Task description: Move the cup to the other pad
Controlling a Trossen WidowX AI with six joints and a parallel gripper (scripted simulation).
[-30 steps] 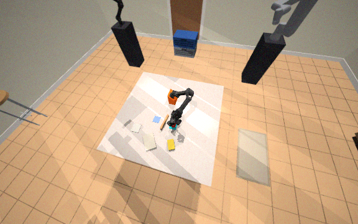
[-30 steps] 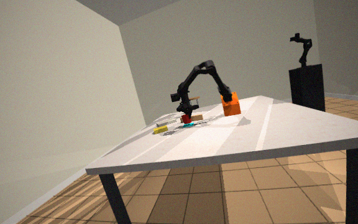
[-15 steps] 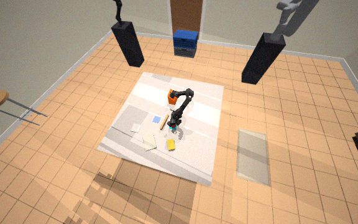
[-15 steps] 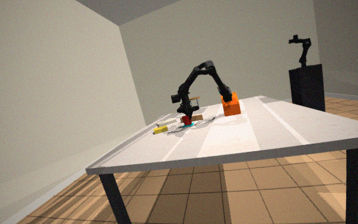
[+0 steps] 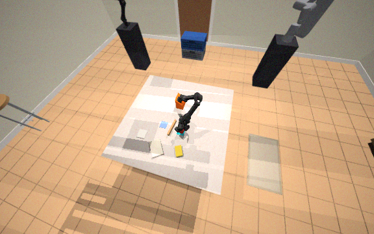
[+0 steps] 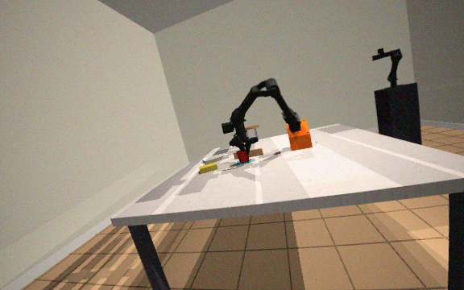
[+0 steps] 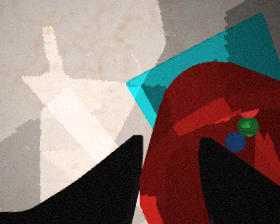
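The red cup [image 5: 182, 131] [image 6: 243, 157] [image 7: 191, 95] stands upright on the cyan pad [image 6: 250, 161] [image 7: 191, 61]. In the wrist view a green marble [image 7: 248, 126], a blue marble [image 7: 235, 142] and part of a red one [image 7: 250, 113] lie inside the cup. My gripper [image 7: 171, 145] is open, its fingers apart on either side of the near cup wall: one finger outside, the other over the cup's inside. The blue pad [image 5: 163, 125] lies bare to the left in the top view. The cup's far right side is cut off in the wrist view.
A wooden bar [image 5: 171, 127] [image 6: 258, 152] lies between the two pads. A yellow block [image 5: 178, 151] [image 6: 208, 167], a pale flat book-like piece [image 5: 156, 149] and a small white square [image 5: 141, 133] lie nearby. An orange box [image 5: 180, 102] [image 6: 300, 138] is by the arm's base.
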